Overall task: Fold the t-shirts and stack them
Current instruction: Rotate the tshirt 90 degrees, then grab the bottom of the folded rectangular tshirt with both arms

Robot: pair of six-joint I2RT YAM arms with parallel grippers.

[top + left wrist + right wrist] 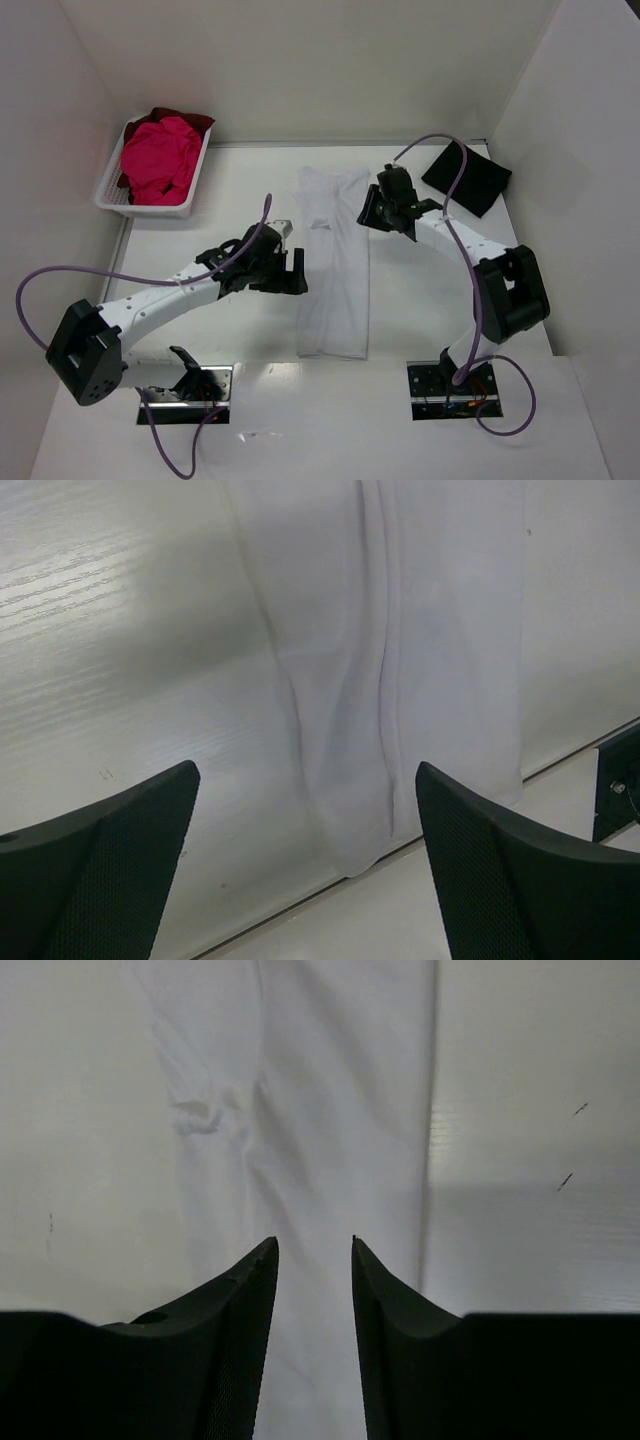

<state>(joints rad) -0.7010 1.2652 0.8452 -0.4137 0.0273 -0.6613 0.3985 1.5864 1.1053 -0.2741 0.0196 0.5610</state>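
The left tool (305, 772) gapes wide, empty, the white t-shirt (333, 265) just ahead on the worktop (250, 180). The right tool (314, 1245) hovers over it, slim gap, seemingly gripping nothing.

Robotics lab test cell: two arms (160, 300) bolted to a white worktop (240, 190), boxed in by plain white walls (300, 70), purple cables (75, 268) trailing.
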